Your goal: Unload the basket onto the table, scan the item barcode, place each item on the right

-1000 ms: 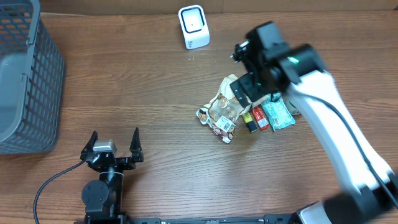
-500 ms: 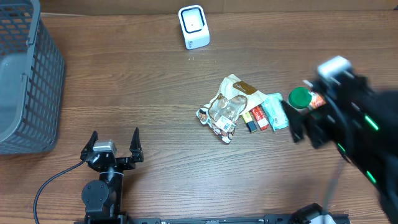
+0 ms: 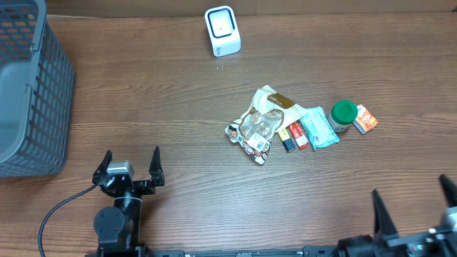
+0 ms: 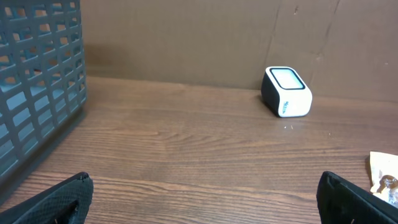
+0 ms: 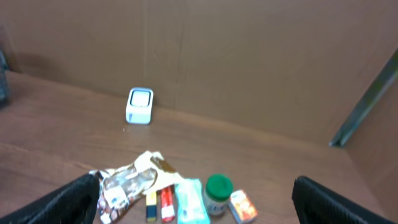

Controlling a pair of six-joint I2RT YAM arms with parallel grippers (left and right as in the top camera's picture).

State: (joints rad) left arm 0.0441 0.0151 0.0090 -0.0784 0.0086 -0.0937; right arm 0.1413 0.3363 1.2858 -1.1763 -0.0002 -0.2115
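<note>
A pile of items lies right of the table's centre: a crinkled snack bag (image 3: 260,125), a teal packet (image 3: 318,128), a small red pack (image 3: 297,135), a green-lidded jar (image 3: 343,114) and an orange box (image 3: 365,119). No barcode is readable. The white scanner (image 3: 223,30) stands at the back edge. My left gripper (image 3: 132,165) rests open and empty at the front left, facing the scanner (image 4: 286,91). Open too, my right gripper (image 3: 408,187) sits at the front right edge, well short of the pile, with the jar (image 5: 218,188) ahead between its fingers.
A grey mesh basket (image 3: 28,93) fills the back left corner and shows at the left of the left wrist view as basket (image 4: 31,81). A brown cardboard wall runs behind the table. A black cable trails from the left gripper.
The right arm has swung from above the pile back to the front right edge, empty. The jar and orange box now show uncovered. The left arm has not moved.
</note>
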